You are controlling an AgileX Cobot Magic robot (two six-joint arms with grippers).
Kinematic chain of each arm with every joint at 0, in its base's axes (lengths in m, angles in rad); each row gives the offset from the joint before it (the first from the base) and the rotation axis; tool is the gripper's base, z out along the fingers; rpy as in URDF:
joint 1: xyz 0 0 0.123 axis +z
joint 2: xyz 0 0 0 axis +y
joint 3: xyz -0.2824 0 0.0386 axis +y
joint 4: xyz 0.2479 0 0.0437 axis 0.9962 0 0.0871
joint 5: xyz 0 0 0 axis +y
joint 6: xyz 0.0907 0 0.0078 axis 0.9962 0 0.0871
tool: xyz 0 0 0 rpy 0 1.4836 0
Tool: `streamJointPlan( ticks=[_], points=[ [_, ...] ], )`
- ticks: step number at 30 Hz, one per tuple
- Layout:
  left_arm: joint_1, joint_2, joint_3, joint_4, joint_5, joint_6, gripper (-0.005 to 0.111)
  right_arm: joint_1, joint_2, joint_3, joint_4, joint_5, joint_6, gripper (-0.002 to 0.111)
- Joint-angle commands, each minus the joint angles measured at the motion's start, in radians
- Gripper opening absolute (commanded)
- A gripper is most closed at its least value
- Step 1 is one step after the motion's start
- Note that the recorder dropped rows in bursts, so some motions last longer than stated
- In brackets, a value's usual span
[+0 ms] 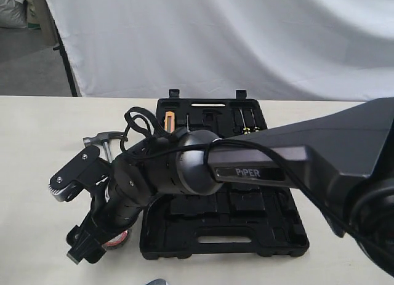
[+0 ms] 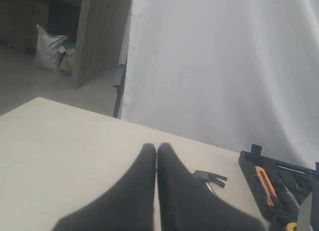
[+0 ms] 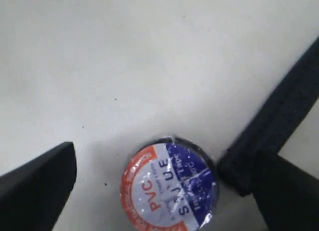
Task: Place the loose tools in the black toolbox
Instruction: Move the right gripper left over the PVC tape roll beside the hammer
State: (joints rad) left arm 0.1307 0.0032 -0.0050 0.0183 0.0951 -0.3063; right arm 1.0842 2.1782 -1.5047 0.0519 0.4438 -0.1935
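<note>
Toolbox (image 1: 265,226) lies open on the table (image 1: 37,131), with an orange knife (image 1: 168,120) in its far half. Tape roll (image 3: 169,188) (PVC label) sits just beside the toolbox's near left corner. Right gripper (image 3: 164,178) is spread, one finger either side of the roll. Hammer (image 1: 98,139) lies left of the toolbox's far half. Left gripper (image 2: 156,149) is clenched, holding nothing.

Open black toolbox (image 1: 246,229) on a pale table (image 1: 37,149), hammer (image 1: 98,139) just beside it, right arm (image 1: 258,165) low across both.
</note>
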Motion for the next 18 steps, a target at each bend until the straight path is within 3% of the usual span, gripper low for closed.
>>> streamJointPlan(
  ticks=[1,18],
  points=[
    [0.025,-0.003,-0.003,0.004,-0.007,-0.005,0.001,-0.007,0.002,-0.007,-0.032,-0.002,-0.009,0.088],
    [0.025,-0.003,-0.003,0.004,-0.007,-0.005,0.001,-0.014,0.004,-0.007,-0.012,0.06,-0.009,0.088]
  ],
)
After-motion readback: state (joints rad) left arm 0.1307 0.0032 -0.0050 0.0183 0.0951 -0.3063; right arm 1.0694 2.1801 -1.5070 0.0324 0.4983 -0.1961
